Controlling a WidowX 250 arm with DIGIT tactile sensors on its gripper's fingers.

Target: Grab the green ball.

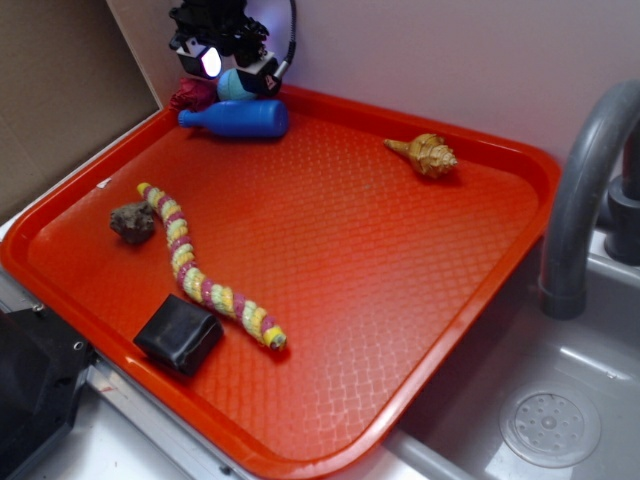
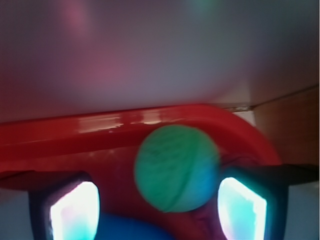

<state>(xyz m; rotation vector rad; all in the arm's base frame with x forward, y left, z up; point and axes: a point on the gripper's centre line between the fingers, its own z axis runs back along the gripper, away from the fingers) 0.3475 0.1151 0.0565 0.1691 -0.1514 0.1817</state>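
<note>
Red tray (image 1: 330, 260) by sink | tool (image 2: 157, 212) open, fingers straddling ball (image 2: 176, 167) at far corner, bottle (image 1: 238, 118) beside | step: approach done | next: close squarely on ball

A pale, plain wall (image 1: 450, 60) is running behind the scene, with a brown cardboard-like panel (image 1: 60, 90) standing at the left. A grey sink basin (image 1: 560, 400) is lying at the lower right, its round drain (image 1: 550, 427) showing, and a grey curved faucet (image 1: 580, 190) is rising beside it. Soft, even light is falling across everything, casting faint shadows.
</note>
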